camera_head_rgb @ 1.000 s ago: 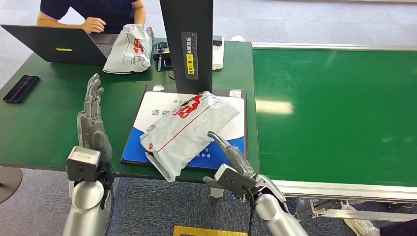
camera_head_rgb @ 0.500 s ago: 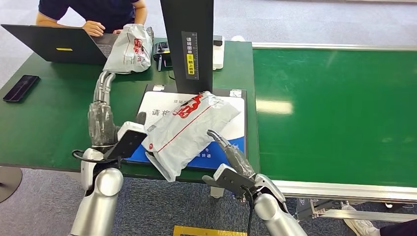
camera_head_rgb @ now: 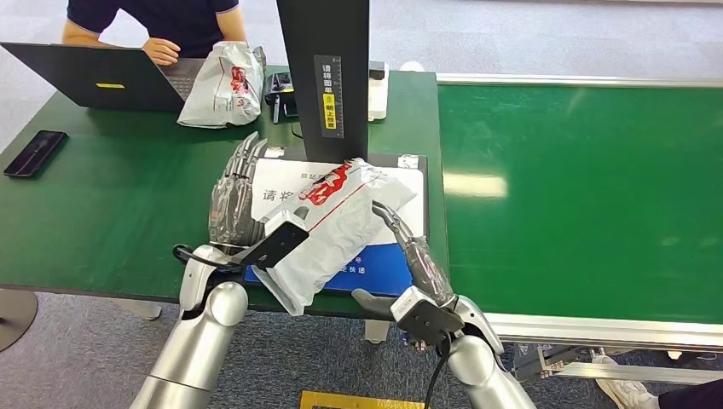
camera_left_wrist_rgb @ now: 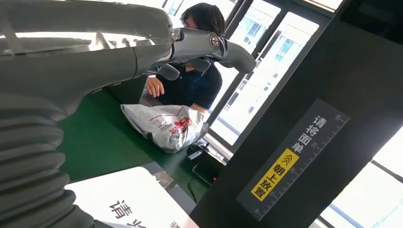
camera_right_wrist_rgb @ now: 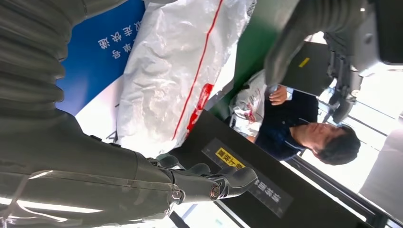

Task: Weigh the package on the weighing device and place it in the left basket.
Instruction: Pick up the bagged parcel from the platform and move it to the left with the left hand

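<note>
On the weighing device, from the head view, the package lies slanted across the white and blue plate, with its near end hanging past the front edge of the green surface. This view also shows a black phone, a laptop and a second package at the far side, near a person. From the left wrist view one sees close the black post of the device with its yellow label, and the second package behind. From the right wrist view the package shows its red stripe, over the blue plate.

The left robot hand stands just beside the left edge of the package, fingers straight and together, holding nothing. The right robot hand is at the right edge of the package, fingers stretched out, holding nothing; if the fingertips touch the bag I cannot tell.
</note>
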